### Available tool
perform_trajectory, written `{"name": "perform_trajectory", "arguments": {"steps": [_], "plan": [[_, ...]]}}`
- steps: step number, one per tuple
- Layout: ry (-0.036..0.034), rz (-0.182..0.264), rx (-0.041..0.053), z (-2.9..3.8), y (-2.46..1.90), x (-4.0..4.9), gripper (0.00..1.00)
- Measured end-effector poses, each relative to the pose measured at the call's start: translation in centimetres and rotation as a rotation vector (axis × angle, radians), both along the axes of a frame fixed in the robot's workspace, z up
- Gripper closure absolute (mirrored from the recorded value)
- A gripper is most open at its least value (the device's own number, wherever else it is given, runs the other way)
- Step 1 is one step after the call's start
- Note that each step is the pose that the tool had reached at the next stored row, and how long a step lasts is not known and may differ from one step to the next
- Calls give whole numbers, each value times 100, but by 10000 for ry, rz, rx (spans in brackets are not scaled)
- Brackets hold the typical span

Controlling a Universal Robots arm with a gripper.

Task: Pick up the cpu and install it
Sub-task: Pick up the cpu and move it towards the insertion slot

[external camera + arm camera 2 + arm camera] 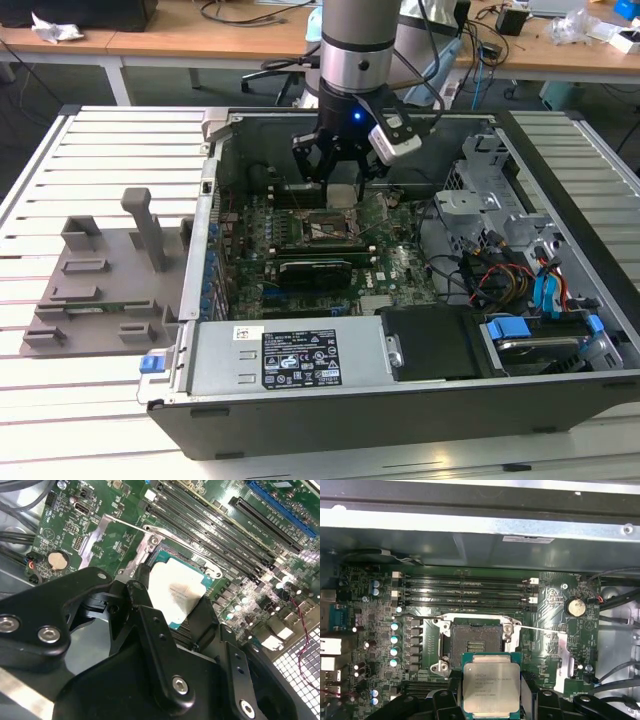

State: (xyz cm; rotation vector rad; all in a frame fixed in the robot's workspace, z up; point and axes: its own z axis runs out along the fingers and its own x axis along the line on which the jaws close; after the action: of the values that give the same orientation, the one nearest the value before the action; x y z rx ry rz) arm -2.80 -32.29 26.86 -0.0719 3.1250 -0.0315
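The cpu [491, 686] is a flat square chip with a silvery top and green rim, and my gripper [491, 696] is shut on it, one black finger on each side. It hangs a little above the motherboard, just beside the open socket [475, 642], whose dark contact field lies bare inside its metal frame. In the second wrist view the cpu [176, 592] sits between the black fingers [141, 587], over the socket frame [152, 542]. In the exterior view my gripper [341, 190] is inside the open computer case, above the socket [330, 228].
The case walls [215, 200] surround the motherboard. Memory slots [465, 591] run beside the socket, and the socket's thin lever [540, 629] sticks out sideways. A drive cage and cables [500, 250] fill the exterior view's right. A grey fixture [110, 270] stands on the slatted table at the left.
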Motion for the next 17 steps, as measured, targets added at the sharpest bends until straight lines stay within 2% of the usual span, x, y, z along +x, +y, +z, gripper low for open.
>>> {"name": "perform_trajectory", "arguments": {"steps": [8,17], "plan": [[0,1,-4,-32,12,-8,45],[0,0,-5,-53,58,-8,45]]}}
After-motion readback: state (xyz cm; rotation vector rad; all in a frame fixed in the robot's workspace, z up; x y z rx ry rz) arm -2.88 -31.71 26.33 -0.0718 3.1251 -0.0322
